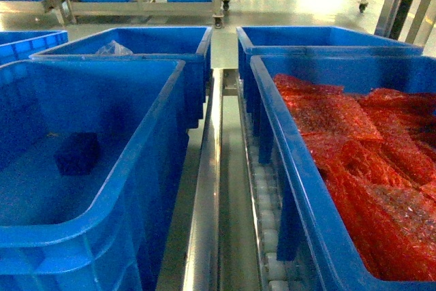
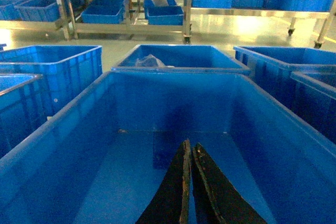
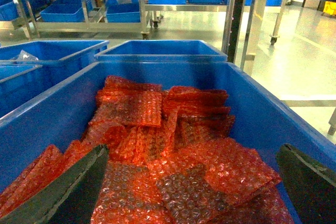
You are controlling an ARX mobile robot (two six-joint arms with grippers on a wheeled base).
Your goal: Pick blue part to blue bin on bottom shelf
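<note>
The blue part (image 1: 76, 153) is a small dark block lying on the floor of the blue bin (image 1: 146, 168), near its far wall. This bin stands at the front left on the bottom shelf (image 1: 204, 195). In the left wrist view my left gripper (image 2: 189, 144) hangs over the bin's inside, shut with nothing held. The blue part (image 2: 167, 150) lies just beyond and left of its tips. My right gripper (image 3: 191, 148) is open wide above the red packets (image 3: 157, 145), with nothing between its fingers (image 3: 79, 182). Neither gripper shows in the head view.
A like blue crate (image 1: 300, 189) full of red bubble-wrap packets (image 1: 368, 155) stands at the right. A steel rail and white rollers (image 1: 269, 236) run between the two crates. Two more blue crates (image 1: 136, 46) sit behind, one with a clear bag (image 1: 112, 49). Racks with bins stand across the aisle.
</note>
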